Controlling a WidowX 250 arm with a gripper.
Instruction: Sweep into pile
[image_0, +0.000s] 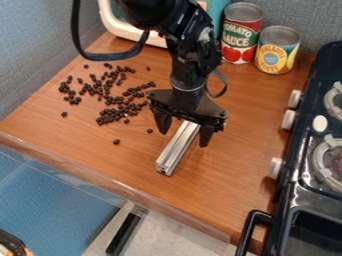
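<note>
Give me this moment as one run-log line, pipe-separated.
sweep into pile | gripper open astride metal bar | dark bean-like pieces scattered on counter

Small, round, dark-brown beans (119, 100) lie scattered on the brown wood-grain tabletop (80, 135), at the left of the view. Most form a loose, ragged patch with gaps showing wood, rather than one tight pile; a few lie apart around it, including two nearer the front edge. To their right, a straight, silvery metal bar (175, 150) with grooved sides slants across the tabletop. Its near end points toward the front edge; its far end runs up between the spread fingers of the black pincer (184, 139).
</note>
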